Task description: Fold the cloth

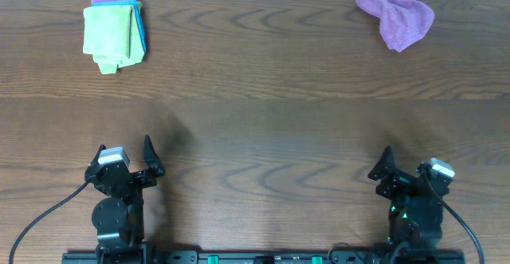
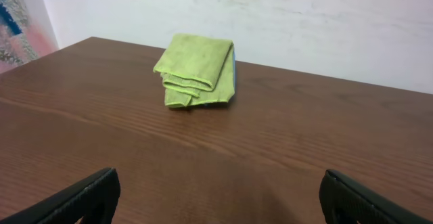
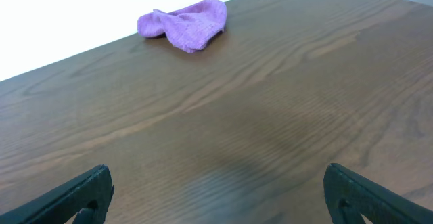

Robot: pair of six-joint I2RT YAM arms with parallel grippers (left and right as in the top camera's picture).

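A crumpled purple cloth (image 1: 395,17) lies at the far right of the table; it also shows in the right wrist view (image 3: 184,24). A folded green cloth (image 1: 110,34) tops a stack at the far left, with blue and purple edges under it; it shows in the left wrist view (image 2: 197,70). My left gripper (image 1: 126,159) is open and empty near the front left edge, fingers wide apart (image 2: 218,195). My right gripper (image 1: 410,165) is open and empty near the front right edge (image 3: 216,195). Both are far from the cloths.
The brown wooden table (image 1: 263,120) stretches between the grippers and the cloths. A white wall (image 2: 304,21) stands behind the table's far edge.
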